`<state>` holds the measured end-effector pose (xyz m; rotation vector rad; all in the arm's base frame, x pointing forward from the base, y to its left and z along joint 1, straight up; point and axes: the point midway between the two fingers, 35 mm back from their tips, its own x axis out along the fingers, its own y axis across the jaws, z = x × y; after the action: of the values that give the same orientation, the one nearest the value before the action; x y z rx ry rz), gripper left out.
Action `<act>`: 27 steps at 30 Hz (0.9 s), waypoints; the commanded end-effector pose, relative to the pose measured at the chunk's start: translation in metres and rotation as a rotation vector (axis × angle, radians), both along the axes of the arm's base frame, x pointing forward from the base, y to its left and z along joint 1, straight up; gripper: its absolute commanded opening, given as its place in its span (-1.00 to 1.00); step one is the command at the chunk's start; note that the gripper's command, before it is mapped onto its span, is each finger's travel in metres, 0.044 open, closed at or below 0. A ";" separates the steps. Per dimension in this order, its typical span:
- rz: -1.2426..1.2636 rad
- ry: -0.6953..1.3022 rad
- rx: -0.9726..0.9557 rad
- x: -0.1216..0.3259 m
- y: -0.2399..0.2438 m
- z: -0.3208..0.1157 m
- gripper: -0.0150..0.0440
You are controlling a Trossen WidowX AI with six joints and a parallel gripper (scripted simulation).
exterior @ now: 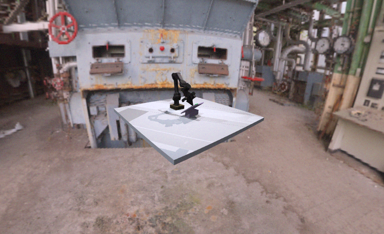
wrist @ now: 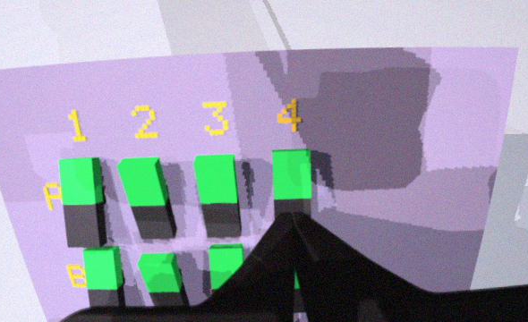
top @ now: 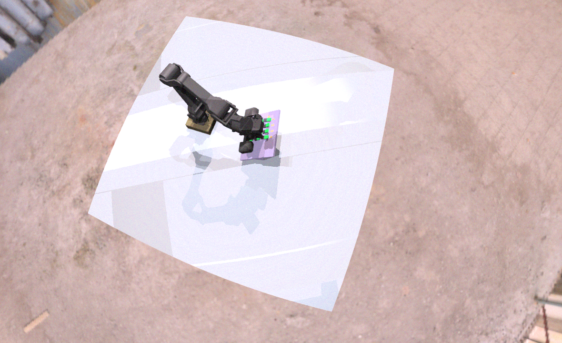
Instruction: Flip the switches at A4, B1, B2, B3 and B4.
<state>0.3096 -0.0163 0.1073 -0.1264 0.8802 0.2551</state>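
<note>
In the wrist view, the numbers 1 to 4 and letters A and B are being shown on the purple panel [top: 259, 153] [exterior: 191, 108] [wrist: 461, 112]; in the side view they are being hidden. There, the panel's tilt is being shown. The panel is being held up on a white table [top: 317, 204] [exterior: 193, 133], with a red wheel [exterior: 62, 27] being seen at ten o'clock in the room. The black arm [top: 197, 91] [exterior: 181, 78] is being bent over. The closed gripper [top: 262, 135] [exterior: 192, 104] [wrist: 291, 223] is being pointed down near switch A4 [wrist: 292, 174], at its six o'clock end.
</note>
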 end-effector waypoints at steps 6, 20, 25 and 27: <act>-0.006 0.000 0.000 0.001 0.000 -0.001 -0.49; -0.005 0.023 -0.008 -0.029 -0.009 0.041 -0.49; -0.006 0.028 -0.009 -0.036 -0.010 0.049 -0.49; -0.006 0.028 -0.009 -0.036 -0.010 0.049 -0.49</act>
<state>0.2774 -0.0275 0.1608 -0.1343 0.8885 0.2382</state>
